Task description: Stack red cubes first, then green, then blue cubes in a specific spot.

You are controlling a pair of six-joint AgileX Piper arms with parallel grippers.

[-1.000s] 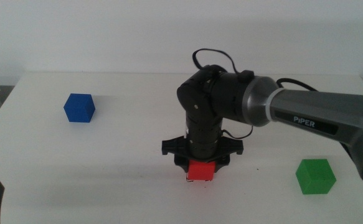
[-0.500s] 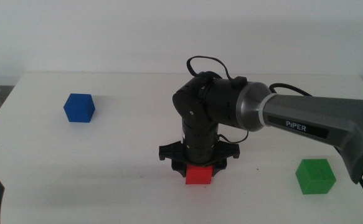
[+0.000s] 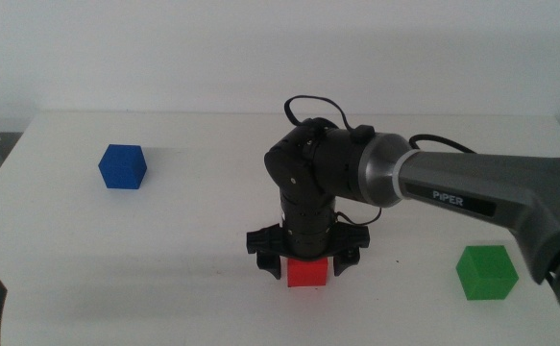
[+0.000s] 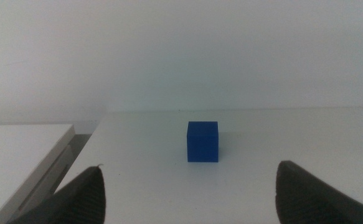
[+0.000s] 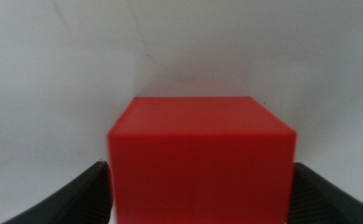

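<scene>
So that it could serve as the stack's base, the red cube point(image 3: 308, 273) was released by the right gripper point(image 3: 306, 261) at the desk point(image 3: 164, 240).

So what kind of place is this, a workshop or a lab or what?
Probably a robotics lab test bench: a bare white table against a blank wall, a Piper arm's right gripper at a red cube, blue cube and green cube apart.
</scene>
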